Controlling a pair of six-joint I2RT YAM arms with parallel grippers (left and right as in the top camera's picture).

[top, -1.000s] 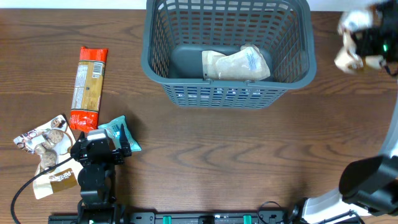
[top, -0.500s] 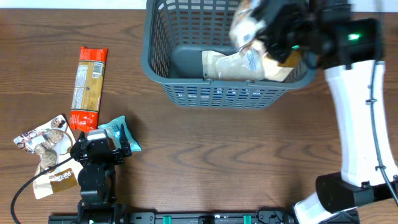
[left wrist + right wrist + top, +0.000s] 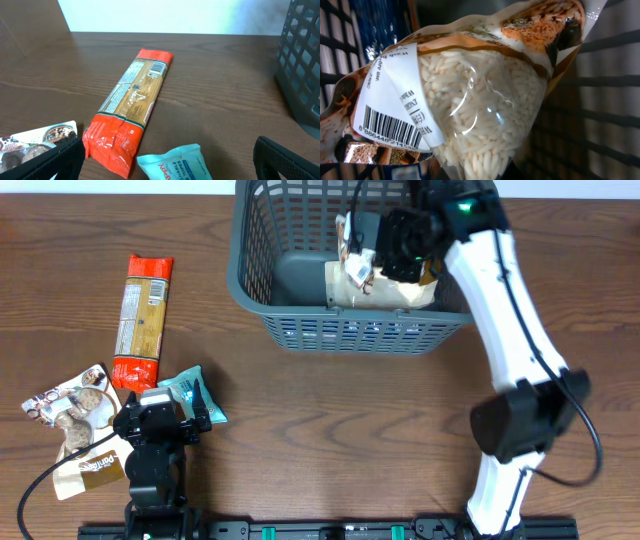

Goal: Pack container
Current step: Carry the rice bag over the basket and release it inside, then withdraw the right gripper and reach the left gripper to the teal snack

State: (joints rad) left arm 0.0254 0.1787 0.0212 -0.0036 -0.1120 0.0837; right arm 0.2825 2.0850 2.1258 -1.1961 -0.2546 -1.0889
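Nearest the base, the left gripper (image 3: 160, 412) is spread wide and empty, well above the table (image 3: 380, 430). A teal packet (image 3: 175, 162) lies below and beyond its fingers and a cookie packet (image 3: 70, 412) sits down past its left finger. The crowding is the risk on this side. If the fingers close once lowered to the packets, they could catch the cookie packet along with the teal one, or push the teal packet away instead of lifting it. Just beyond them lies a long pasta packet (image 3: 142, 320), its near end close to both. A sloppy grab could knock it askew, and its length will make it awkward to fit later.

Farther off, the basket (image 3: 370, 332) stands at the far edge with a flat pouch (image 3: 385, 285) on its floor. The right gripper (image 3: 385, 242) hangs inside the rim. Its fingers are pressed together on the edge of a rice pouch (image 3: 352, 255), which dangles over the flat pouch. Let go from this height, the rice pouch could tumble, land on end against the lattice and take space the pasta packet needs. On the way out, the fingers or wrist might clip the rim and shift the basket.
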